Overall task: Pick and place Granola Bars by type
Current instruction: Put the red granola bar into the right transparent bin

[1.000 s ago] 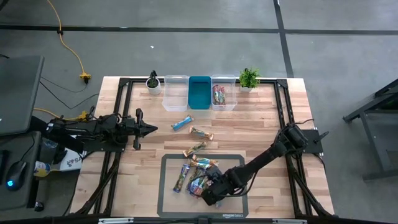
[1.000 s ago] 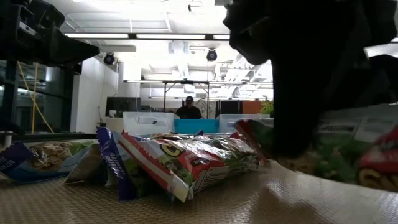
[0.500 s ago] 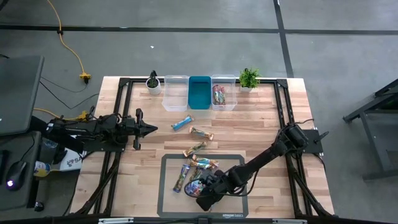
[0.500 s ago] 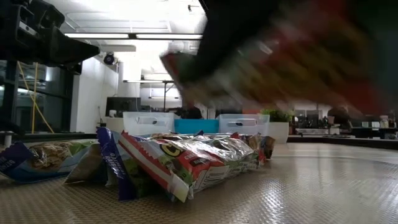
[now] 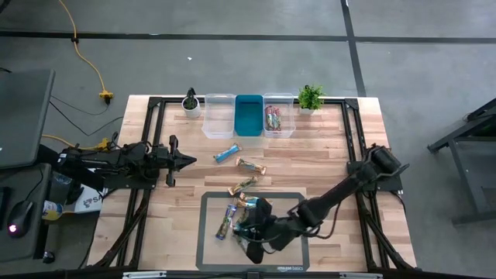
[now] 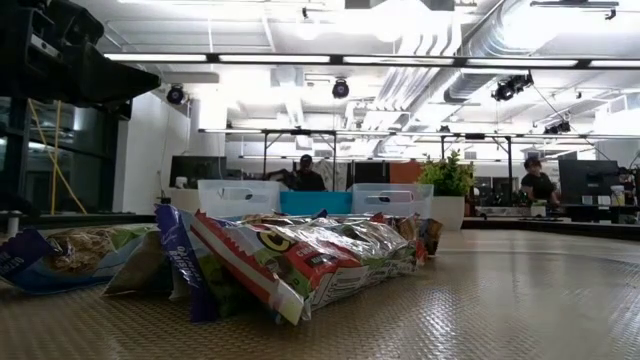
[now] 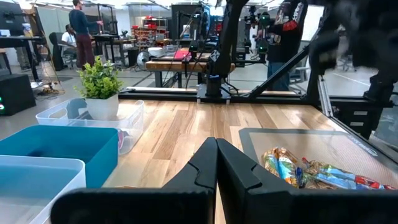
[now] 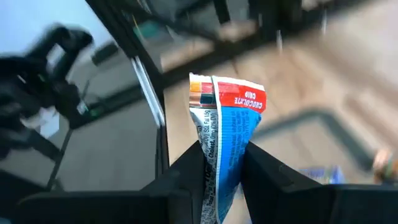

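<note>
Several granola bars lie heaped on the dark mat, the same pile filling the low view. More bars lie on the wood: a blue one, a brown one and another. My right gripper hovers over the mat's left part, shut on a blue bar with a red end. My left gripper waits shut at the table's left, its fingers closed together. My right gripper pinches the blue bar between its two fingers, one on each side edge of the wrapper's lower part. The red "chocolate chip" end sticks out beyond the fingertips. The bar is lifted clear of the mat and the pile.
Three bins stand in a row at the far edge: a clear one, a blue one and a clear one holding bars. Small potted plants flank them. Bare wood lies right of the mat. People show in the room behind.
My right gripper has risen from the pile on the mat with the blue bar between its fingers. It has left the low view upward and shifted a little toward the table's left. The remaining pile has stayed where it was.
</note>
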Action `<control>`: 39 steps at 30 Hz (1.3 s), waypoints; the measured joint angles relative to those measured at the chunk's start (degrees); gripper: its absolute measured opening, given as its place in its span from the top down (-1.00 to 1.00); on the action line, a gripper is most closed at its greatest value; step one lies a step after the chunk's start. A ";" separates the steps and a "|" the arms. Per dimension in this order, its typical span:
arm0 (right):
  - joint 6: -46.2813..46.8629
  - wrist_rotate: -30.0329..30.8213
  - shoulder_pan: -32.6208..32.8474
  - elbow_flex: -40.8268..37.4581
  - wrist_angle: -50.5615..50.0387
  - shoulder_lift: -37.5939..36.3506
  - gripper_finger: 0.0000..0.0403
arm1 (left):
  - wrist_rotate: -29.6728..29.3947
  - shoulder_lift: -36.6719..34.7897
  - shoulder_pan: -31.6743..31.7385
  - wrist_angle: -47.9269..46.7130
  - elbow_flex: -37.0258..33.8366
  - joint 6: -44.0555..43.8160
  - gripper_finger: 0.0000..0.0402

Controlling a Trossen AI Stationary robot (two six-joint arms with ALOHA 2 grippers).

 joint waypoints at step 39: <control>-64.74 37.85 -9.66 0.00 40.68 -13.22 0.61 | 0.00 -0.01 0.00 -0.01 0.01 -0.01 1.00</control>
